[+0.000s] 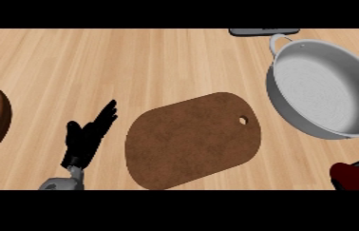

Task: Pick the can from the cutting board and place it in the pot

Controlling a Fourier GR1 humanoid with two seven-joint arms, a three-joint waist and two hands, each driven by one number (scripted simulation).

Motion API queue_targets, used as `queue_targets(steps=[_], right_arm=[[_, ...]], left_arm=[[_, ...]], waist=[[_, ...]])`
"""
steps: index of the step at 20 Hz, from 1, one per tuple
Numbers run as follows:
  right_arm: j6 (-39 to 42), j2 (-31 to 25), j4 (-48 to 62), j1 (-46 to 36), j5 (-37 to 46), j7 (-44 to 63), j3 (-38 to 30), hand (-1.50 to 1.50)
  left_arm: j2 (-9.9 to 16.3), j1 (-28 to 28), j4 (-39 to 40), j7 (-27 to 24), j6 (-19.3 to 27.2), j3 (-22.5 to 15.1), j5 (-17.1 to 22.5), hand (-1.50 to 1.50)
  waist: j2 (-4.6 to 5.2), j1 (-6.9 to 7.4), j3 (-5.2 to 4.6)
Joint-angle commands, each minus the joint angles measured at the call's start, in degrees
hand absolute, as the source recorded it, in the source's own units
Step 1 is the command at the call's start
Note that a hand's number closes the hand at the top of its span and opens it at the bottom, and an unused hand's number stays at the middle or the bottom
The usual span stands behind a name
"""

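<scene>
Apparently off the bare cutting board (193, 139): dark red can-like shape (345, 174) at five o'clock, just below pot (316, 90) at two; left hand (88, 137) spread, far off at eight.

Brown cutting board (193, 140) centre frame, bare. Grey pot (317, 90) right edge. Left hand (88, 137) lower left, fingers straight. Dark red object (345, 175) lower right corner.

I see a pale wood-grain counter (140, 59) with lengthwise streaks. The cutting board (193, 139) is mottled dark brown. The pot (316, 90) is light grey, faintly ringed inside. My left hand (88, 137) is black on a grey forearm (63, 181). A dark red thing (345, 175) shows at lower right.
</scene>
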Motion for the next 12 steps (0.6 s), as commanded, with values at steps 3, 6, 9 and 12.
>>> queue_targets(steps=[3, 6, 9, 12], right_arm=[[8.06, -10.85, 16.19, 3.71, -3.61, -14.00, -13.07, 1.50], [6.67, -12.92, 19.99, 0.98, -0.87, -14.70, -13.75, 1.50], [2.43, -12.28, 11.63, 5.23, 1.00, -13.19, -14.28, 1.50], [1.64, -16.00, 11.84, 3.84, 1.41, -13.19, -16.95, 1.50]], left_arm=[[-1.65, -0.14, -1.95, 1.44, 0.05, -2.05, -0.55, 0.00], [0.83, -3.17, 3.26, -1.60, -2.27, 0.52, -0.30, 0.00], [-0.72, 0.41, -0.85, -0.59, -0.87, -1.15, -1.22, 0.00], [-1.68, 0.52, 0.49, -1.74, -0.11, -2.11, -2.61, 0.00]], waist=[[0.31, 2.61, 0.03], [0.44, 2.89, -0.10], [0.33, 2.86, -0.17], [0.35, 2.88, -0.17]])
